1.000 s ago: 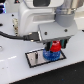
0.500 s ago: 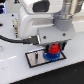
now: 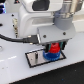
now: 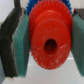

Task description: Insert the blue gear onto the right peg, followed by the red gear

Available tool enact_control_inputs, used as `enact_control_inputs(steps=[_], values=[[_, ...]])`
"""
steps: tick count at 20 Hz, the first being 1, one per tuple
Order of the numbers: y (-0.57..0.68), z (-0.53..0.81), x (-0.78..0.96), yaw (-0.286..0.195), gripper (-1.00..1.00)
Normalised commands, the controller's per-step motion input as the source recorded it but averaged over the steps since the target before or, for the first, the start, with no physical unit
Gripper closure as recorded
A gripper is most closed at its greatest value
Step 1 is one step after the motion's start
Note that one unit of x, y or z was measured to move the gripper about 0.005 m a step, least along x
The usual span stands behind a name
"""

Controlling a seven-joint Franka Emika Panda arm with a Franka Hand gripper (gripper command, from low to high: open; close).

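Observation:
In the wrist view my gripper point(image 4: 47, 45) is shut on the red gear point(image 4: 47, 42), its teal pads point(image 4: 20, 47) pressing on the gear's two sides. Blue gear teeth point(image 4: 46, 5) show just beyond the red one. The exterior view has the gripper point(image 3: 52, 50) low over the exterior view's right end of the black-rimmed grey plate point(image 3: 31, 59). There the red gear point(image 3: 52, 48) sits directly above the blue gear point(image 3: 50, 56), which lies flat on the plate. I cannot tell whether the two gears touch. The right peg is hidden by the gears.
The arm's white body point(image 3: 35, 20) and a black cable point(image 3: 15, 37) fill the space behind the plate on the exterior view's left. The plate lies on a white tabletop point(image 3: 20, 72).
My gripper has come down slightly with the red gear, which was already just over the blue gear. The blue gear and plate have stayed put.

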Motion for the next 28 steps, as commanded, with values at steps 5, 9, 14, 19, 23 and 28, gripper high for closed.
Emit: enact_control_inputs(steps=[5, 9, 14, 19, 23, 28], values=[[-0.07, 0.07, 0.08, 0.0, 1.0], [0.03, 0.25, 0.0, 0.0, 1.0], [0.12, 0.46, -0.07, 0.0, 1.0], [-0.1, 0.01, 0.03, 0.0, 1.0], [-0.18, -0.09, 0.19, 0.0, 1.0], [-0.15, -0.18, 0.24, 0.0, 1.0]])
